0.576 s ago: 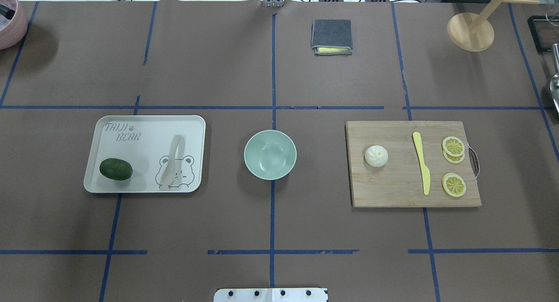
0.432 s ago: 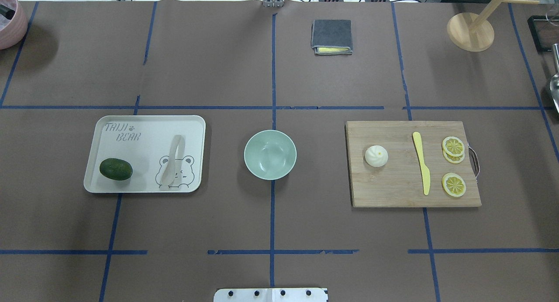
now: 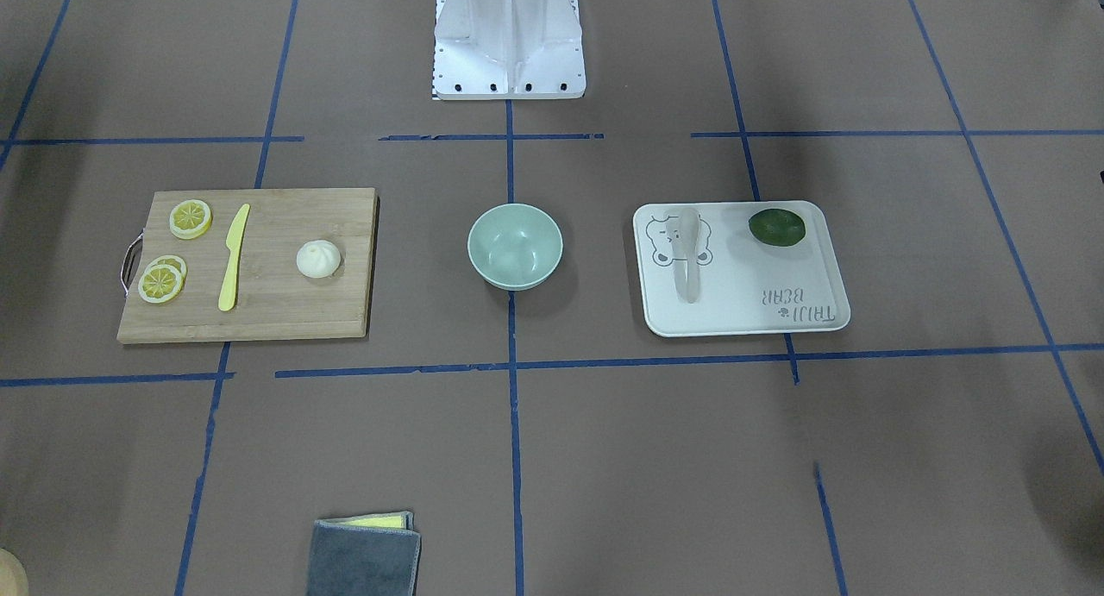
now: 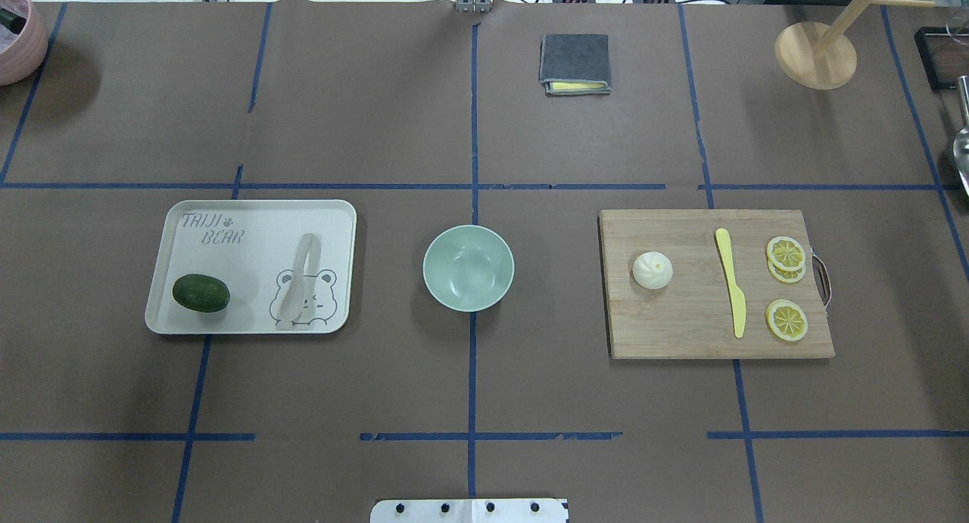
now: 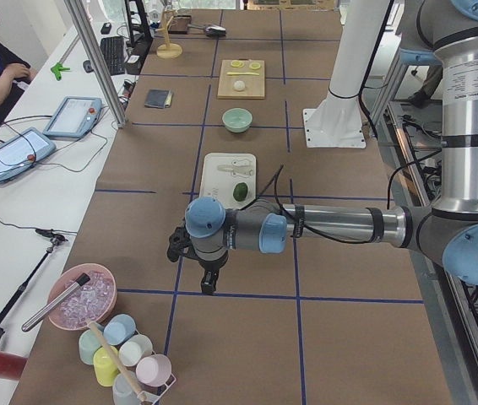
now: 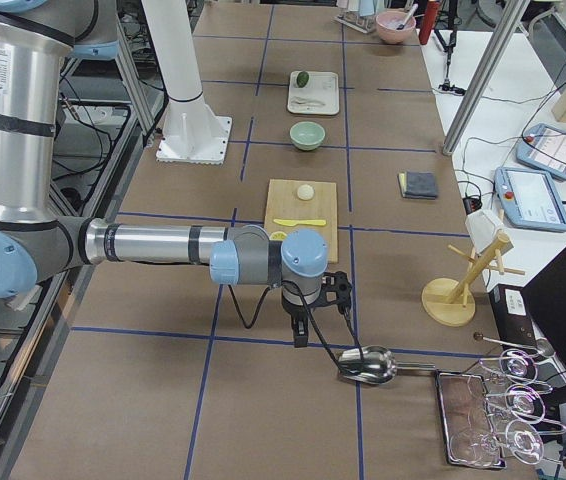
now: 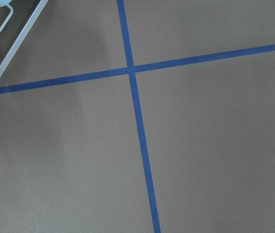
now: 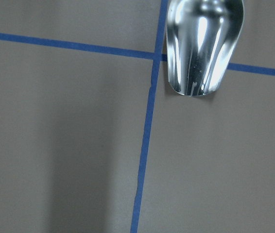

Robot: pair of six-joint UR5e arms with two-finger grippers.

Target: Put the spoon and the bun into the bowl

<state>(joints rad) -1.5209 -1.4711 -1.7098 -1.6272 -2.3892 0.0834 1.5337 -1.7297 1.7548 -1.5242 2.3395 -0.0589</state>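
Two grippers, both out at the table point(image 4: 341, 387) ends, neither touching anything. The left gripper point(image 5: 209, 285) hangs pointing down over bare table by a blue tape crossing point(image 7: 130, 70). Only the side camera catches it, so I can't tell if its fingers are apart or together. Same for the right gripper point(image 6: 301, 335): it points down by a tape line and its finger state can't be told. A metal scoop point(image 6: 368, 366) lies on the table just beside the right gripper, not touching it.

The spoon point(image 4: 299, 281) is well apart from the left gripper. It lies flat on the white tray point(image 4: 242, 243), over the bear print, scoop end toward the robot. A green fruit point(image 4: 200, 293) sits on the same tray, on the side nearer the left gripper.

The bun point(image 4: 652, 270) is well apart from the right gripper, pleats up on the wooden board point(image 4: 681, 326), at the board end farthest from that gripper. A yellow knife point(image 4: 731, 281) and lemon slices point(image 4: 786, 320) lie on the board between the bun and the right gripper's side.

The bowl point(image 4: 468, 268) stands between tray and board, touching neither and far from both grippers. Spoon and bun are both outside it.
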